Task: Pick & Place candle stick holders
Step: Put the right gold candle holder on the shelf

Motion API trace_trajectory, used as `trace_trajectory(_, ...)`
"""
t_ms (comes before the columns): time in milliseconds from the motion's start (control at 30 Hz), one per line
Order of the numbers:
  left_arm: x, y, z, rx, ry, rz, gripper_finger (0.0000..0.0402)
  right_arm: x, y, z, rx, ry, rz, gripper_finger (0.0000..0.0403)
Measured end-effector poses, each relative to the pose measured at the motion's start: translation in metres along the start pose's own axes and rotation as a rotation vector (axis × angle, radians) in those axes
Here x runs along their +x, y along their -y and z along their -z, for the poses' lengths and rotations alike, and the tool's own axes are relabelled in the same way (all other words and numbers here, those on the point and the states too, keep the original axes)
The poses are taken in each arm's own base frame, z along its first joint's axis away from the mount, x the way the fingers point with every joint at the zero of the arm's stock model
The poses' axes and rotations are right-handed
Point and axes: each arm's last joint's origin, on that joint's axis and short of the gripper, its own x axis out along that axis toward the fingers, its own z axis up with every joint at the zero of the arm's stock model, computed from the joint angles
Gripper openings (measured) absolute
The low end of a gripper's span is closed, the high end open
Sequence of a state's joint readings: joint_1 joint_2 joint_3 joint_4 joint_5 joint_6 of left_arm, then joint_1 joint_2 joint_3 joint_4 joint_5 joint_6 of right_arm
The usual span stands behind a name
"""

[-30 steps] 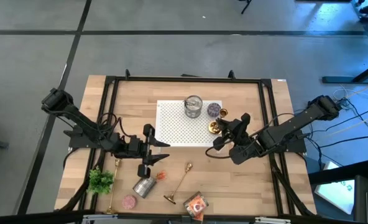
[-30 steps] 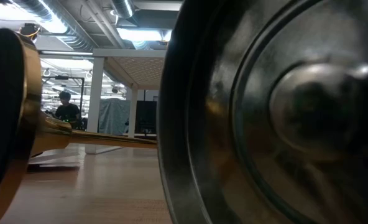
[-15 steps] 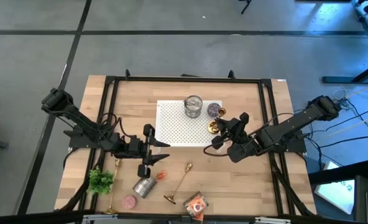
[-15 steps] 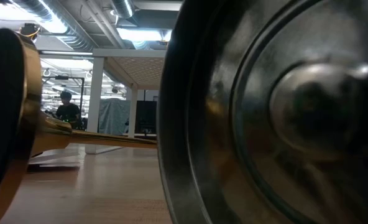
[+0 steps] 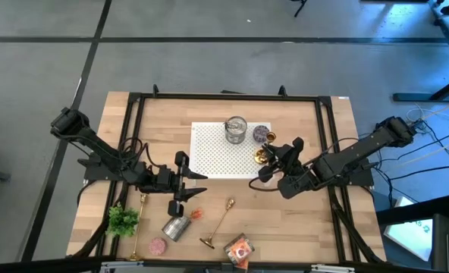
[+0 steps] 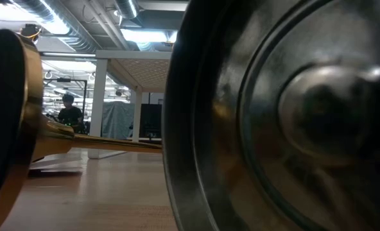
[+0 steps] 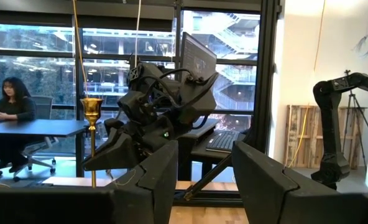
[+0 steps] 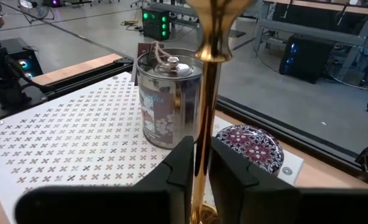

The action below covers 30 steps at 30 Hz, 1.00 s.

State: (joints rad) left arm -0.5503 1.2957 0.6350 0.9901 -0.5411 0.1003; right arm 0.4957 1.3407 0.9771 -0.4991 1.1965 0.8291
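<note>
Right gripper (image 5: 268, 162): jaws opening around an upright candle stick holder (image 8: 207, 93) on the white mat (image 5: 209, 152)
Crowding it: silver tin (image 8: 170, 99), patterned lid (image 8: 249, 143)
Left gripper (image 5: 196, 186): jaws spread, empty
Worktop (image 5: 308, 220): another holder (image 5: 218, 224) lying flat

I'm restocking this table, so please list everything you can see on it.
candle holders: three, gold; one upright at the mat's right edge, two lying off the mat
tins: two, silver; one upright on the mat, one lying off it
mat: one, white, centre
patterned disc: one, purple, on the mat
pink candle: one, off the mat
plant: one, green, left
packet: one, orange
left tool: open, empty
right tool: at the upright holder
</note>
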Motion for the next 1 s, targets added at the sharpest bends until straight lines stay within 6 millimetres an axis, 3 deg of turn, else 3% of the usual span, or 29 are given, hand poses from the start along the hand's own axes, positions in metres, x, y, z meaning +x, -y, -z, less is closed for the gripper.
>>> trace_trajectory(400,0.0000,0.0000,0.0001,0.000,-0.001,0.000,0.0145,-0.0002,-0.0029,-0.0014,-0.021,-0.012,-0.033,0.0063)
trace_trajectory(1000,0.0000,0.0004,0.0002,0.001,-0.001,0.015,0.0144,-0.0010,-0.0036,-0.0017,-0.016,-0.016,-0.045,0.0163)
